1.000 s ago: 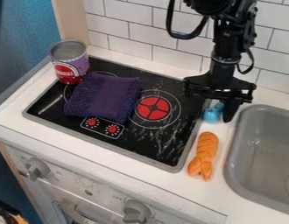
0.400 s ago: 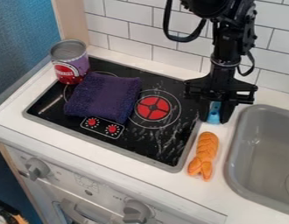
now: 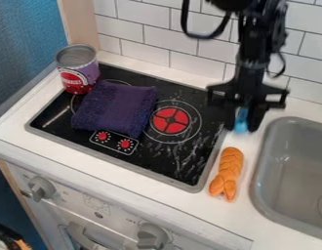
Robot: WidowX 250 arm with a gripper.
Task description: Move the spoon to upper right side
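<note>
Altogether, one gripper (image 3: 242,128) grasps one blue spoon (image 3: 241,121), apart from one can (image 3: 78,70), one cloth (image 3: 116,108), one orange loaf (image 3: 227,173).

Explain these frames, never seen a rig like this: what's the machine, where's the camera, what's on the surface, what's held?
The machine is a black robot arm, coming in from the top of the view and ending in a two-finger tool. All frames come from one fixed camera looking down at a slant on a toy kitchen.

The white counter has a black stovetop set in it, with a grey sink on the right of the view. A folded purple cloth lies on the stovetop, and a can stands at its far left corner. An orange braided piece lies between stovetop and sink.

The tool's fingers are around a blue object, probably the task's spoon, though too little shows to be sure.
</note>
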